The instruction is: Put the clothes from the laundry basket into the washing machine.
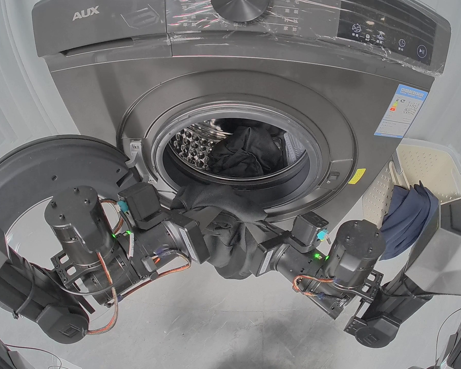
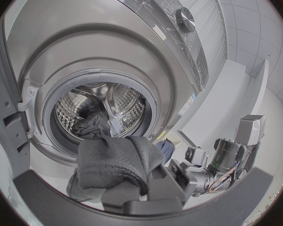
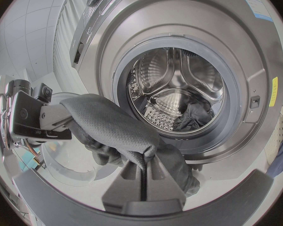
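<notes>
- The left tool and right tool each clamp one black garment, slung between them at the washing machine mouth
- It seems light and limp; bunched folds give the best hold
- Dark clothes lie in the drum

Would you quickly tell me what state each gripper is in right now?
Left gripper: shut on the dark grey garment.
Right gripper: shut on the same garment.
</notes>
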